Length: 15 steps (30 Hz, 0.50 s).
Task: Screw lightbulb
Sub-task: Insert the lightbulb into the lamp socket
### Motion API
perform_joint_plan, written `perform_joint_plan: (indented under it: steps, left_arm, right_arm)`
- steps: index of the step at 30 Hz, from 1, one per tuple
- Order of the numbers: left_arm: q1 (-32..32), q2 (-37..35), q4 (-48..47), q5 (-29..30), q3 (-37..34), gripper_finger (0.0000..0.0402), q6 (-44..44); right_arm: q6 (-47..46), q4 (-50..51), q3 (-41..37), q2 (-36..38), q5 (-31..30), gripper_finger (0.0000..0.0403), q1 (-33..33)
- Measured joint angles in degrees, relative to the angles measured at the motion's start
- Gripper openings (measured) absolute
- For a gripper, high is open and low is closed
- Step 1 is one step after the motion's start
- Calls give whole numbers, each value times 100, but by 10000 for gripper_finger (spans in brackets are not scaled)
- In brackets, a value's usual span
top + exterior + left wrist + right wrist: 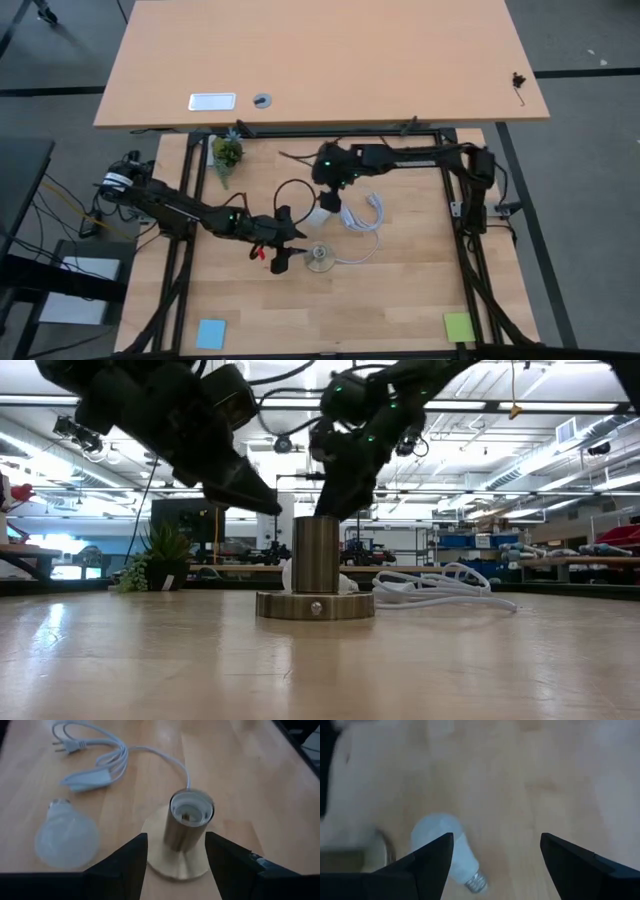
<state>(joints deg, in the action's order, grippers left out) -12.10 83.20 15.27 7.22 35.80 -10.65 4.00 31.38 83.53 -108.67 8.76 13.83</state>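
The lightbulb [65, 838] lies on its side on the wooden table [400, 300], not held by any pincer; its white head [441, 847] is toward the socket and its grey screw base [476, 882] points away from it. The right gripper [333, 200] hangs just above the bulb with its two fingers [427, 865] spread wide apart — the bulb shows between them, not touched. The left gripper [283, 256] is just beside the metal socket [191, 820], also with fingers [125, 870] open, and the socket's tube stands upright between the tips on its round flat base [315, 605]. The bulb rests near this base, on the side toward the right gripper. Beyond the socket from the left gripper lies the white cable [362, 215] with its plug [66, 747] — loosely coiled, near the bulb.
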Motion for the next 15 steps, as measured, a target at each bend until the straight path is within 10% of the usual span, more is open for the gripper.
perform_joint_plan:
  steps: [15]
  left_arm:
    - [9,-22,1277,0,-884,204,-311]
  right_arm:
    - [2578,392,255,-478,-114,307,-442]
